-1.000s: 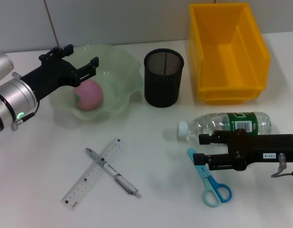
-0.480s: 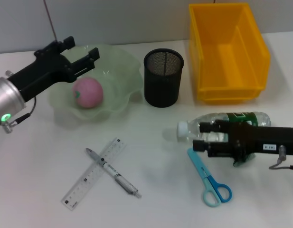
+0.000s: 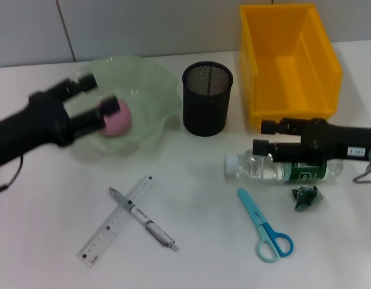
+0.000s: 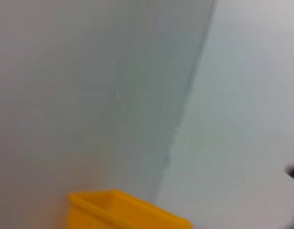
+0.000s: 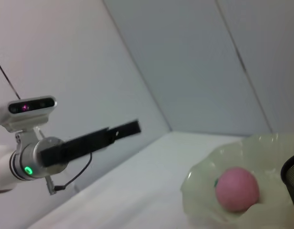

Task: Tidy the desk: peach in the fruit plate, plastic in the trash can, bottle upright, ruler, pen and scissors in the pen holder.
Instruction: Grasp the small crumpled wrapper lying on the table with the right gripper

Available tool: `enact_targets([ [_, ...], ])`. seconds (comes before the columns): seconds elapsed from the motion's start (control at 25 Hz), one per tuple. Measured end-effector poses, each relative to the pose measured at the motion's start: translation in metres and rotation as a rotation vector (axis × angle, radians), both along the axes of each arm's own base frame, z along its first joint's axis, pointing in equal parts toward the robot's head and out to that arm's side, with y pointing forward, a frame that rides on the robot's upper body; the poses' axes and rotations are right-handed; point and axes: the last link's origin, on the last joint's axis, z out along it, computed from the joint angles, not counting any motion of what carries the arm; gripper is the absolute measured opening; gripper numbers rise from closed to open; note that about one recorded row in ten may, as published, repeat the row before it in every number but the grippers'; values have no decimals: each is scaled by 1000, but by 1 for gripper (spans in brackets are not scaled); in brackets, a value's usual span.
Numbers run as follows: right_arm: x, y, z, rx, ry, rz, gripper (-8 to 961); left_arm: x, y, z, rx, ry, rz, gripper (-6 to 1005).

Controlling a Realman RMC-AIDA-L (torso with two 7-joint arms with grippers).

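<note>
1. White desk (image 3: 197, 241) stretched in front of a pale grey wall, and nearest the robot lay the clear ruler (image 3: 118, 220) with the grey pen (image 3: 143, 219) crossed over it, touching.
2. To their right the light blue scissors (image 3: 264, 224) lay flat, blade sheath pointing away from the robot.
3. Just beyond the scissors' handles sat a crumpled dark green scrap of plastic (image 3: 306, 197), beside the bottle and apart from both claws.
4. The bottle (image 3: 275, 169) lay on its side, white cap toward the robot's left; the right gripper (image 3: 261, 137) hovered over its far edge, fingers spread apart and empty, the nearer finger crossing the bottle's shoulder.
5. On the left, the left gripper (image 3: 95, 94) was blurred over the left rim of the fruit plate (image 3: 150, 90), fingers parted and holding nothing; the pink peach (image 3: 119, 122) lay in the plate just beside its nearer fingertip.
6. The black mesh pen holder (image 3: 207, 98) stood upright between plate and trash can.
7. Farthest right stood the yellow trash can (image 3: 288, 66).
</note>
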Motion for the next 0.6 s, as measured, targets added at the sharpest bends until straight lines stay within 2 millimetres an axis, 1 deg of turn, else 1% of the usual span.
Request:
enact_targets([
  [0.08,-10,8,10,-48,-50,-12,773,0,-9,-4,-60,19,-35,808],
  [0.12,-23,18,19,-110,-130,-21,773,0,-17,-8,-108,37,-71,808],
  [0.16,-23,18,19,-110,-130,-21,773,0,-17,-8,-108,37,-71,808],
  [0.2,-29,21,23,-139,-167,-22,773,0,-20,-10,-125,45,-87,809],
  [0.36,-58,35,38,-275,-330,30,772,-2,-32,-20,-155,70,-133,809],
  [0.44,-72,39,43,-339,-422,71,772,-3,-36,-23,-152,80,-144,809],
  [0.6,-84,43,45,-419,-602,110,771,-5,-43,-30,-158,99,-167,809],
])
